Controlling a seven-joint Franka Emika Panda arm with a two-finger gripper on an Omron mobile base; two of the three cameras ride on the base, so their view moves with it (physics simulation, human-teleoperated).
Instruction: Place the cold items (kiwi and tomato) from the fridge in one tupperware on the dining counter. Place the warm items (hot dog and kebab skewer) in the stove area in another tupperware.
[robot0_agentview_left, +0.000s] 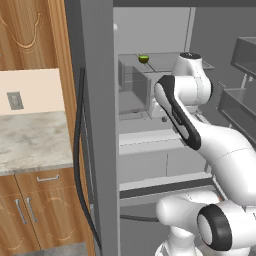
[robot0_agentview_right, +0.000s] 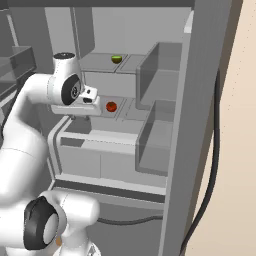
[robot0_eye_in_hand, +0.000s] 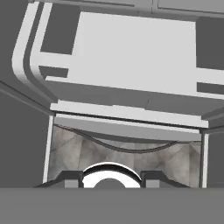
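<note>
Inside, fridge (robot0_agentview_right: 150, 125) shelves hold kiwi (robot0_agentview_right: 116, 59), tomato (robot0_agentview_right: 111, 106); gripper (robot0_agentview_right: 80, 118) state seemingly unreadable.

An open grey fridge interior (robot0_agentview_right: 125, 135) is seen ahead, fitted with pale shelves and translucent bins. A tall grey fridge side panel (robot0_agentview_left: 97, 125) stands on the left, with a long black door handle (robot0_agentview_left: 79, 150). Further left, a marble-patterned counter (robot0_agentview_left: 30, 142) is set over wooden base cabinets (robot0_agentview_left: 30, 212) with metal handles. A cream wall (robot0_agentview_left: 35, 92) behind it carries a grey wall socket (robot0_agentview_left: 15, 100), and a wooden upper cabinet (robot0_agentview_left: 25, 32) hangs above. A beige wall (robot0_agentview_right: 242, 150) is seen at far right.
</note>
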